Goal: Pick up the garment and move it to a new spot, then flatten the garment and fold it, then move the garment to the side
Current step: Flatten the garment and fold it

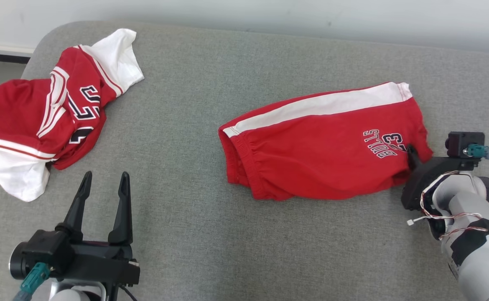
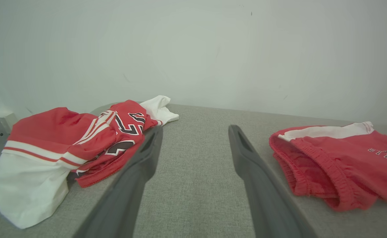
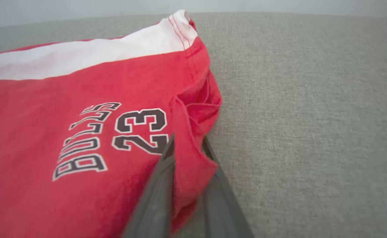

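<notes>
Wide bare strip of surface [image 1: 177,125] between jersey [image 1: 27,117] and shorts [image 1: 319,159]: passable. Jersey blocks far left; shorts block centre-right.

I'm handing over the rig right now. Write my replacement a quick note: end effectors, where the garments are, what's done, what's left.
The left end effector is open and empty, hovering over the grey cushion between the two garments.
The right end effector pinches a fold at the leg hem of the red shorts, beside the "BULLS 23" print.
The shorts lie centre-right on the cushion and are not lifted. A crumpled red and white jersey lies at the far left.
Done: shorts laid out nearly flat and folded in half.
Left: straighten the hem, finish folding, set aside.
</notes>
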Robot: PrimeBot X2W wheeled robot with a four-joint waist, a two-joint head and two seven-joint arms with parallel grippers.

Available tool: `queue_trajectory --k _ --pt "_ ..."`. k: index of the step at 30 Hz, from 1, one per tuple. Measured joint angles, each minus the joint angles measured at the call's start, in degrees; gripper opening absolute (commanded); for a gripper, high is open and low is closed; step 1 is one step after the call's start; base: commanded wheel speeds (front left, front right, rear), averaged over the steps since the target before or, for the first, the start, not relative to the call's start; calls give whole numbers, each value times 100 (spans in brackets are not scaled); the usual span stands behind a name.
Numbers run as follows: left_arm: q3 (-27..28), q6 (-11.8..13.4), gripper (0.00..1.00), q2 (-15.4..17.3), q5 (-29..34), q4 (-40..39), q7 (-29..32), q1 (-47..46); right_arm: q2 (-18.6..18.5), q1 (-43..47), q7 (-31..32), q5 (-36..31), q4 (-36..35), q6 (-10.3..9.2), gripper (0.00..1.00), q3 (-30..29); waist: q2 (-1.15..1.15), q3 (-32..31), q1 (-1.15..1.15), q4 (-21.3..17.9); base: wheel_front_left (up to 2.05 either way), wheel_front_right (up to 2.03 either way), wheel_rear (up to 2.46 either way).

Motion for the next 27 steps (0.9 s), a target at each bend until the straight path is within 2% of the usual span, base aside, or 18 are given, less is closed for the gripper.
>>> queue_trajectory --k 5,10,18,19,20,21,27 --pt "-10 0 100 7 -2 15 0 104 -2 84 -41 152 -129 0 0 132 0 -112 0 -91 0 0 0" --pt "-16 -1 100 5 11 24 0 281 -67 499 -175 465 -553 0 0 330 0 -315 0 -217 0 0 0" --pt "81 -1 100 -37 51 -59 0 565 -570 1726 -201 989 -1547 0 0 550 0 -570 0 -533 0 0 0" --pt "92 -1 100 -36 51 -69 -1 592 -628 1853 -163 1024 -1664 0 34 577 0 -586 0 -580 0 0 0" --pt "101 -1 100 -38 51 -76 0 609 -679 1949 -161 1024 -1781 0 60 584 0 -597 0 -625 0 0 0" --pt "103 -1 100 -38 53 -84 0 619 -728 2015 -147 1025 -1885 0 100 577 0 -607 0 -667 0 0 0" --pt "52 -1 100 -30 66 -102 0 599 -995 1965 232 794 -2339 0 100 264 0 -623 0 -787 0 0 0"
